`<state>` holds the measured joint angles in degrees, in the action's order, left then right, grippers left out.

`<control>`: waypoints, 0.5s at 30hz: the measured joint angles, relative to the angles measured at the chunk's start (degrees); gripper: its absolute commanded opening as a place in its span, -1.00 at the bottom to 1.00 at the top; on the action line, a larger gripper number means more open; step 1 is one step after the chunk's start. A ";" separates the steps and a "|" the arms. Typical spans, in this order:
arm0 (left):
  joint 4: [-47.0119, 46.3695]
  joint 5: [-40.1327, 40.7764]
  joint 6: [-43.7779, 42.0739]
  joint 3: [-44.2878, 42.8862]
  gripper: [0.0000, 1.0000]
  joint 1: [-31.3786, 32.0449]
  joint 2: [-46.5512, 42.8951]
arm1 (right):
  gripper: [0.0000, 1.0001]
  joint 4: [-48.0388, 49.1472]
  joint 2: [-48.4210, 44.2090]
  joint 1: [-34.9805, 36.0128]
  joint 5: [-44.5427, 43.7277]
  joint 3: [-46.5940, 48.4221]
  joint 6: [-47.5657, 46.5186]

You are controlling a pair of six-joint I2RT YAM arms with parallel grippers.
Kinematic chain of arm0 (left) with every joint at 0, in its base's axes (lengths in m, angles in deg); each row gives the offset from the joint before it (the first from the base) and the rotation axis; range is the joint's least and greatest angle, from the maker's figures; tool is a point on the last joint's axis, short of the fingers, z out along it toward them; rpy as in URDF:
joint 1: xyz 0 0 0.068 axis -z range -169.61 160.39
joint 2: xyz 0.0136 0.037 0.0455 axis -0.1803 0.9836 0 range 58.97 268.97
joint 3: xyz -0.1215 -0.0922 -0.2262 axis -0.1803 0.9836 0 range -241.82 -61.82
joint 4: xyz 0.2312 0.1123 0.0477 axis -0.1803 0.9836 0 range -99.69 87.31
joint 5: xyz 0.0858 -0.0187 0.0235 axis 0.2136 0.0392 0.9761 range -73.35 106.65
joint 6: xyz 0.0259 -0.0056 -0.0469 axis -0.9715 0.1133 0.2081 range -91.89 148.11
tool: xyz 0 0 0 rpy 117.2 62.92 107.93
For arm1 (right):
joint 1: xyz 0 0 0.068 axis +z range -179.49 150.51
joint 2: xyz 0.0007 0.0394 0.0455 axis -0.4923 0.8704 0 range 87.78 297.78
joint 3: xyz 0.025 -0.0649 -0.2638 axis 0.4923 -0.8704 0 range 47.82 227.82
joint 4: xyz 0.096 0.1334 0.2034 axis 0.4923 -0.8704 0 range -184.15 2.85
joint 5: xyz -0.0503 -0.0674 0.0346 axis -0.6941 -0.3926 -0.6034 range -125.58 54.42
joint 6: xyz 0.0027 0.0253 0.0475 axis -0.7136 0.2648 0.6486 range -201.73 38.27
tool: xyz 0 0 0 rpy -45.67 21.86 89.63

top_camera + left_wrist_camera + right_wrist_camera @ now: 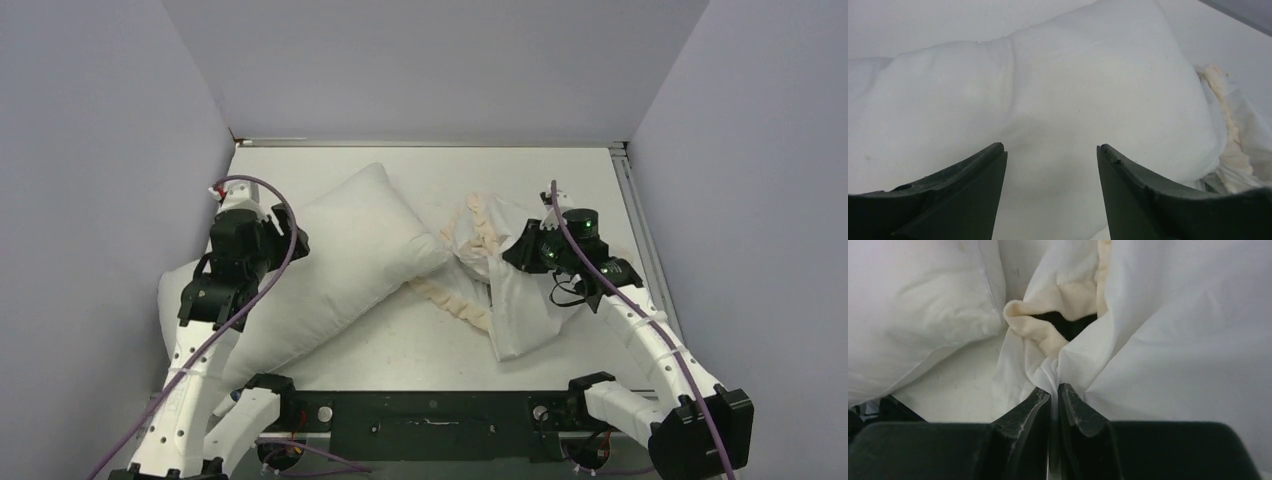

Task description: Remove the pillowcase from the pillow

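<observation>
On the white worktop [420, 350], the large plump plain white stuffed pillow [340, 260] lies diagonally at left, one corner touching the crumpled white pillowcase [505, 300] with its cream ruffled frill at right. The left end effector [1050, 150] hangs released over the pillow. The right end effector [1054, 390] is clenched on pillowcase fabric.

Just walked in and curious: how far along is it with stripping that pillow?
Nearly finished, it seems. The pillow lies bare beside the pillowcase. The right end effector pinches the crumpled pillowcase; the left end effector hangs open over the pillow. Left: opening over the pillow.
</observation>
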<state>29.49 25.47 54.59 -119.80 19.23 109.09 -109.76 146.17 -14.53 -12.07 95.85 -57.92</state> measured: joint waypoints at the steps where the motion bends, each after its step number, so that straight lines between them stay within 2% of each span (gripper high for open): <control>1: 0.00 -0.37 0.09 0.59 0.45 0.00 -1.66 | -0.64 -0.28 0.59 0.20 0.85 -1.49 0.17; 6: 0.13 -2.27 0.44 4.28 0.68 0.00 -10.97 | -0.37 -2.43 3.48 2.54 4.46 -6.29 0.39; 15: 1.20 -2.10 0.44 5.35 0.88 0.00 -26.71 | 0.31 -8.13 2.08 7.34 5.53 -5.70 -3.17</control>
<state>30.69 23.38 55.02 -114.44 19.23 82.39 -117.89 148.25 -7.19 -6.54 90.14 -61.09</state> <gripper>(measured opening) 0.911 0.568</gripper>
